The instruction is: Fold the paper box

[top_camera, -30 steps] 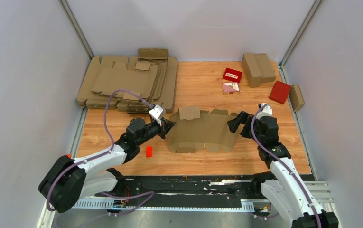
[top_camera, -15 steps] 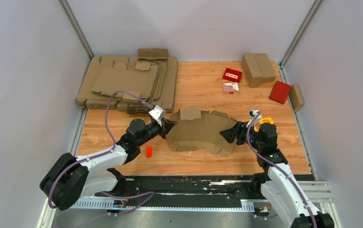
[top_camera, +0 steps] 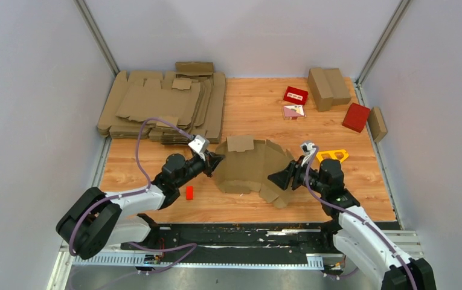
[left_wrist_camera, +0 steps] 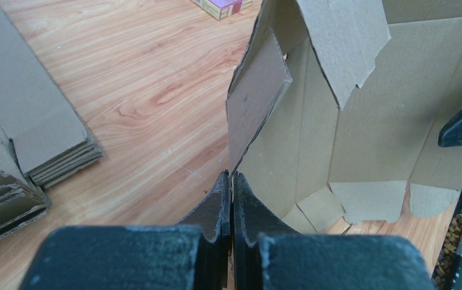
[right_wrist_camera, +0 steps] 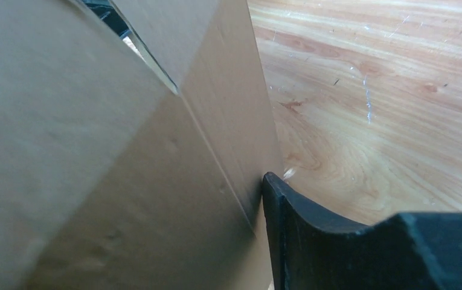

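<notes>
Bracing the paper box [top_camera: 249, 166] from both sides at the middle of the surface [top_camera: 258, 109] so its side panels stand up.
My left end effector [top_camera: 215, 161] is clenched on the blank's left edge, anchoring it; my right end effector [top_camera: 276, 179] has one finger against the tilted right panel, yet I cannot tell whether it grips.

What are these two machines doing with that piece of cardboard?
Two robot arms are folding a flat cardboard cut-out, the paper box, in the middle of the wooden table. The left arm's fingers are pinched shut on its left edge. The right arm's fingers meet its right side, one pressing a panel; whether they grip it is unclear. The sides are bent upward, but no box shape is closed yet. More flat blanks lie stacked at the far left.
</notes>
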Motion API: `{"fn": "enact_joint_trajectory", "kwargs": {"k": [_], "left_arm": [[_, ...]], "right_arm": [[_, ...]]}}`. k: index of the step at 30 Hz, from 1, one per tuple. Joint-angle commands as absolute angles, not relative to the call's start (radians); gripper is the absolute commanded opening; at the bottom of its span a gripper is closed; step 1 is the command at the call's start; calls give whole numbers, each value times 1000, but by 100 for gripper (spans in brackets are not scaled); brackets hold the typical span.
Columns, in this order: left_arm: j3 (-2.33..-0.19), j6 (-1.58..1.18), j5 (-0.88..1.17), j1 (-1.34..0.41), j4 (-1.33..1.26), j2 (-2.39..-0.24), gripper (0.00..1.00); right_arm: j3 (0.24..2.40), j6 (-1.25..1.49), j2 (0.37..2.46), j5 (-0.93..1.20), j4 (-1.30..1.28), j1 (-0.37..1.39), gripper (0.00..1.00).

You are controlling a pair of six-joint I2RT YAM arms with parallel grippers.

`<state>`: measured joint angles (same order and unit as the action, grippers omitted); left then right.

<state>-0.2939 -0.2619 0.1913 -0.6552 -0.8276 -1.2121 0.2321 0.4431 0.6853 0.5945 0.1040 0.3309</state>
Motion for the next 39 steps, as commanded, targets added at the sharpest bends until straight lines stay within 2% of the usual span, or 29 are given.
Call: {"fn": "enact_joint_trajectory", "kwargs": {"k": [1, 7, 9, 14, 24, 33, 39], "left_arm": [[-276, -280, 155, -663, -918, -1217, 0], [-259, -319, 127, -685, -999, -1256, 0], [-261, -319, 123, -690, -1003, -1260, 0], [-260, -313, 106, -691, -980, -1239, 0], [-272, -373, 92, -691, -964, -1258, 5], [-263, -371, 20, -690, -954, -1251, 2], [-258, -391, 63, -690, -1011, -1268, 0]], "right_arm": [[208, 456, 748, 581, 222, 377, 58], [263, 399, 828, 469, 199, 532, 56], [290, 380, 836, 428, 162, 560, 51], [302, 356, 807, 427, 140, 565, 32], [282, 313, 700, 511, 159, 567, 17], [303, 275, 797, 579, 207, 623, 14], [313, 245, 826, 589, 205, 670, 14]]}}
